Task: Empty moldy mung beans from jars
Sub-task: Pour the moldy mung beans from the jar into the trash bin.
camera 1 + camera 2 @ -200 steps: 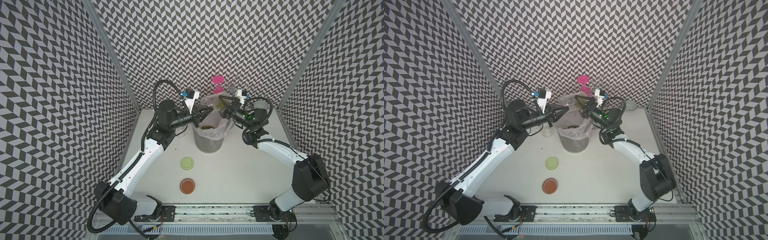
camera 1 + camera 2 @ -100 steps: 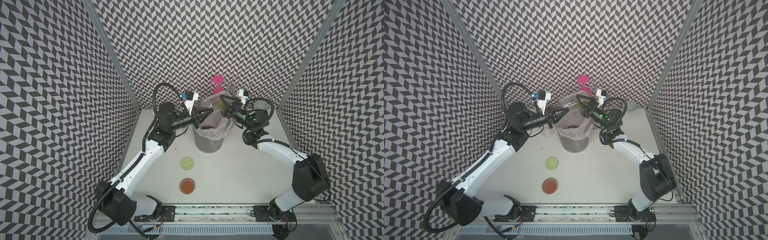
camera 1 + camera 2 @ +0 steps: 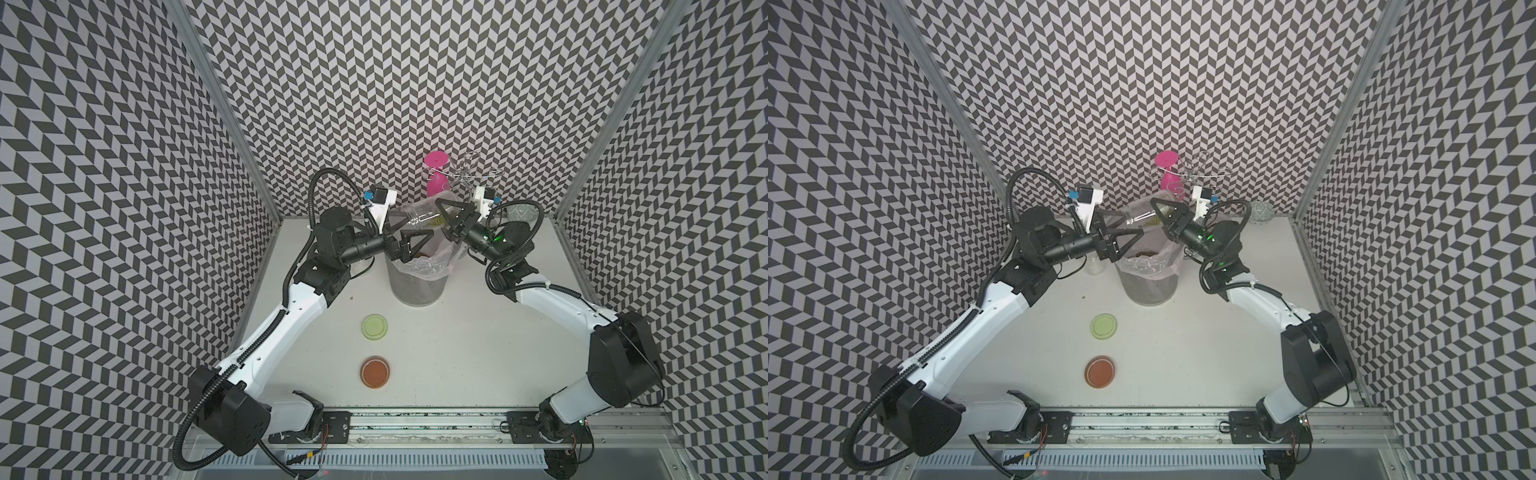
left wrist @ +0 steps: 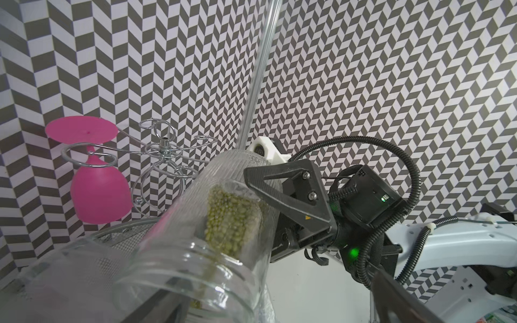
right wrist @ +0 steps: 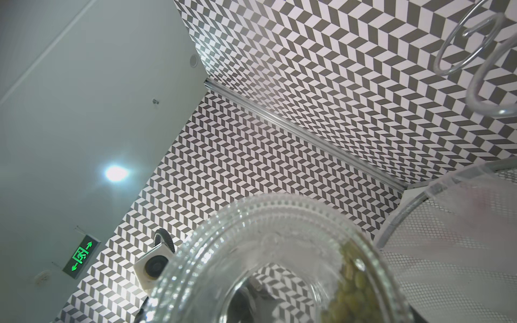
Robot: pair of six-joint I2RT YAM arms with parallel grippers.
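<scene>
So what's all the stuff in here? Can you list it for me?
bin: one, grey mesh, clear liner, back middle
held jar: one, clear, tilted above bin
mung beans: clump, olive, inside held jar
standing jar: one, clear, left of bin
green lid: one, pale green, before bin
orange lid: one, orange-brown, near front
wire rack: one, silver, back wall
goblet: one, pink, inverted on wire rack
small bowl: one, grey, back right corner
left hand: one, black, open at jar's mouth
right hand: one, black, shut on held jar
</scene>
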